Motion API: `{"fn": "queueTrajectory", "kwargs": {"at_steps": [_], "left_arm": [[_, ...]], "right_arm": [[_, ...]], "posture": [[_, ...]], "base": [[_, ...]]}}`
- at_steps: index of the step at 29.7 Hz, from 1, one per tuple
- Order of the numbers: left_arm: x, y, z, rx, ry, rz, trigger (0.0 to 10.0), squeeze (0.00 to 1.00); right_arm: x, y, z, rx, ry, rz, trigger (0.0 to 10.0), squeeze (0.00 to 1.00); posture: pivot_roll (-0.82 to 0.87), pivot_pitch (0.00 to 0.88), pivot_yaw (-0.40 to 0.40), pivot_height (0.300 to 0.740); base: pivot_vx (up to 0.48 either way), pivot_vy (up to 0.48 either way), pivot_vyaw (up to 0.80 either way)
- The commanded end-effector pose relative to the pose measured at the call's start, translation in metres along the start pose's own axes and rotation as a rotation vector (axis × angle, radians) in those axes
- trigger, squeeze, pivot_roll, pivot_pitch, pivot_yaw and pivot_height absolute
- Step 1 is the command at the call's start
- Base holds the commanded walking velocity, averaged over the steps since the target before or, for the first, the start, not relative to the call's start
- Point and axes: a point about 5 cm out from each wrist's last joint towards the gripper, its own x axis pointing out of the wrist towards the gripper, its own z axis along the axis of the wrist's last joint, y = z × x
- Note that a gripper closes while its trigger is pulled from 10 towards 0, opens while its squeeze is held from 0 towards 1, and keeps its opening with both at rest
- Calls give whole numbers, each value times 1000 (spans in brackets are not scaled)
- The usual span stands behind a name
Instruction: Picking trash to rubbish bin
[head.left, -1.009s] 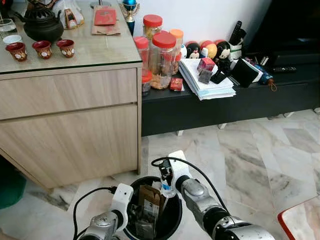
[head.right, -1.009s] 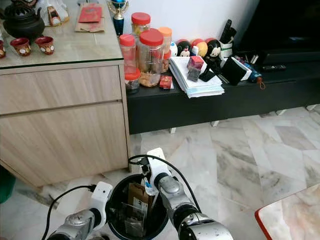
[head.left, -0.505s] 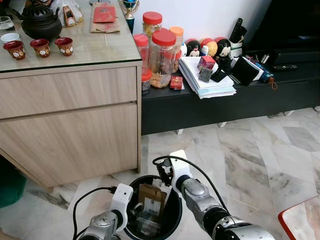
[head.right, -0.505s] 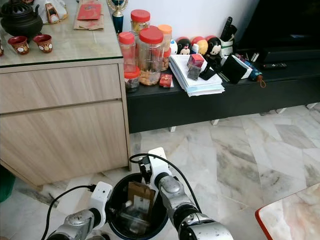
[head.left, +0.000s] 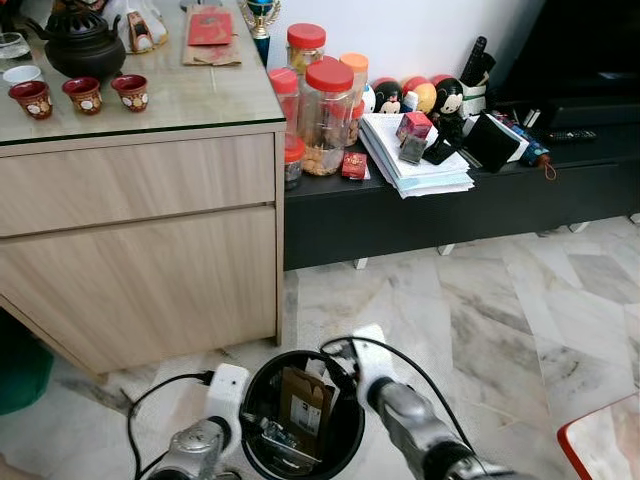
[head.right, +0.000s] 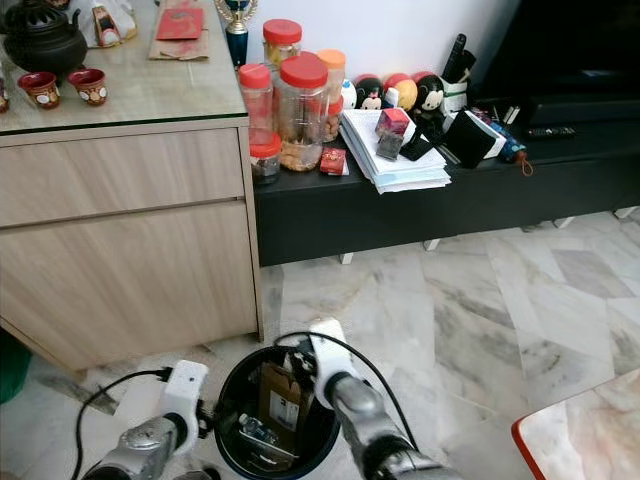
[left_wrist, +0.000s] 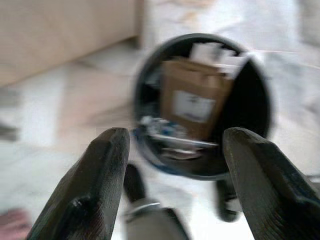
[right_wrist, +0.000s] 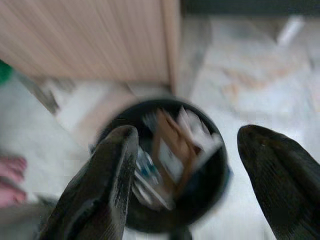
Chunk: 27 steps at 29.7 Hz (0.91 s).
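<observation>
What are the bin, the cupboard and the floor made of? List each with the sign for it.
Bin: probably plastic, black with a smooth, slightly glossy rim.
Cupboard: pale wood or wood-look laminate, matte, with straight grain lines; its top reflects like glass.
Floor: polished marble or marble-look tile, with grey veining and visible joints.

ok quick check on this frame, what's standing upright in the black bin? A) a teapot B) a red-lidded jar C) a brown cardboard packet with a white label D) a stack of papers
C: the bin holds a brown cardboard packet with a white label, standing among other trash; the left gripper and right gripper both point at it with fingers spread.
</observation>
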Motion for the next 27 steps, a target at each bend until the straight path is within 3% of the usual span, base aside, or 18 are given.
{"fn": "queueTrajectory", "kwargs": {"at_steps": [1, 6, 11, 16, 27], "left_arm": [[-2, 1, -12, -5, 52, 43, 10000, 0], [-4, 8, -16, -36, 74, 89, 10000, 0], [-6, 7, -24, 8, 116, 102, 10000, 0], [-9, 11, -31, 26, 138, 113, 10000, 0], [-18, 24, -48, 15, 187, 187, 10000, 0]], "right_arm": [[-4, -4, -13, 5, 45, -13, 10000, 0], [-12, -14, -30, 37, 85, -60, 10000, 0], [-28, -29, -64, 84, 188, -167, 10000, 0], [-38, -37, -81, 130, 237, -227, 10000, 0], [-45, -46, -89, 237, 233, -316, 10000, 0]], "posture": [[167, 123, -124, 740], [159, 119, -122, 740], [141, 101, -112, 740], [136, 85, -109, 740], [114, 43, -95, 740]], "base": [[0, 0, 0], [0, 0, 0], [0, 0, 0], [0, 0, 0], [0, 0, 0]]}}
